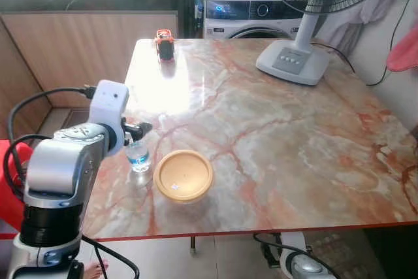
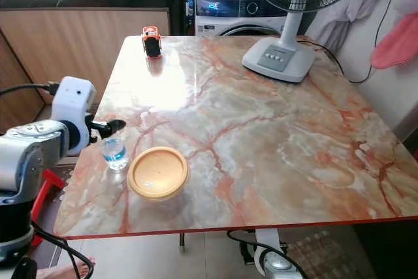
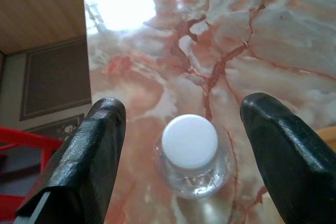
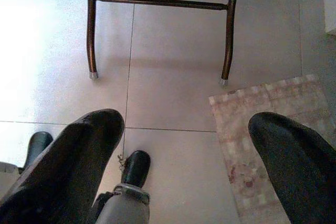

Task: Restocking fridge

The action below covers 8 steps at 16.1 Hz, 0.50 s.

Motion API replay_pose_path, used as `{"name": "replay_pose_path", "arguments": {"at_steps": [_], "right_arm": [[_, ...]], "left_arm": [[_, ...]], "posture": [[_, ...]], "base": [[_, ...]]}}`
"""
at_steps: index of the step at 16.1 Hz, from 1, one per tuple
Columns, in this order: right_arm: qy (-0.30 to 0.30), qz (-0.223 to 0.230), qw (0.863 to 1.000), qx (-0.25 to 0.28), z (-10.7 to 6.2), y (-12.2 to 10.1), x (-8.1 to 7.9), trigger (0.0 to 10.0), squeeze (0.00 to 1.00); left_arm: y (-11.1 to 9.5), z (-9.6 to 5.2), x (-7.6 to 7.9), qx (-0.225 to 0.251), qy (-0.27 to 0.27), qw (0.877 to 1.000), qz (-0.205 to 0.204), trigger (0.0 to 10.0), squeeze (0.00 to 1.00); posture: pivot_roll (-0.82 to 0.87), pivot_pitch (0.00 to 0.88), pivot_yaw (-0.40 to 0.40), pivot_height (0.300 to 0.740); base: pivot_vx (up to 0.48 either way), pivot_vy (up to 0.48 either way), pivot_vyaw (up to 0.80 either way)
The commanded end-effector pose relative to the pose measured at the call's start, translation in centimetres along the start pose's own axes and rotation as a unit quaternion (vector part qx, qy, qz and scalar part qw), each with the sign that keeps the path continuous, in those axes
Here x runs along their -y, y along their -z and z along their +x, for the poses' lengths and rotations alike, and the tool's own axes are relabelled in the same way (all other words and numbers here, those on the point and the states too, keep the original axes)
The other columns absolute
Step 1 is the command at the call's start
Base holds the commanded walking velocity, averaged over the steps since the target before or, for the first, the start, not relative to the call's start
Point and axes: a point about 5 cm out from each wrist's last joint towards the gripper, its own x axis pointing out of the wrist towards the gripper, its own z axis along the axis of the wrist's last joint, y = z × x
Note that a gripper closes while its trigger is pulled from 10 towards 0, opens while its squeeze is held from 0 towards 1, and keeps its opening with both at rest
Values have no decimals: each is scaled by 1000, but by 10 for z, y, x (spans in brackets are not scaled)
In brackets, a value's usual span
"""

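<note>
Your left gripper hangs over the table's near-left edge, fingers spread wide on either side of the bottle and gripping nothing. The bottle, small and clear with a white cap and blue label, stands upright just beside the tub, a round container with a tan lid. A fan sits at the far right of the table and a small orange item at the far left. Your right gripper hangs idle below the table over the tiled floor, fingers wide apart and empty, near a rug and the table's legs.
</note>
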Motion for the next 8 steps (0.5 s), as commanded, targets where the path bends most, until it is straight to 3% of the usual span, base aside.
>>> {"name": "replay_pose_path", "arguments": {"at_steps": [1,8], "right_arm": [[1,-5,1000,2,0,0,3,10000,0],[-1,-15,1000,0,-1,0,4,10000,0]], "left_arm": [[1,1,3,-1,12,1000,-2,10000,0],[4,3,6,-8,13,1000,-5,10000,0]], "posture": [[165,7,-56,740],[161,9,-63,740]], "base": [[0,0,0],[0,0,0]]}}
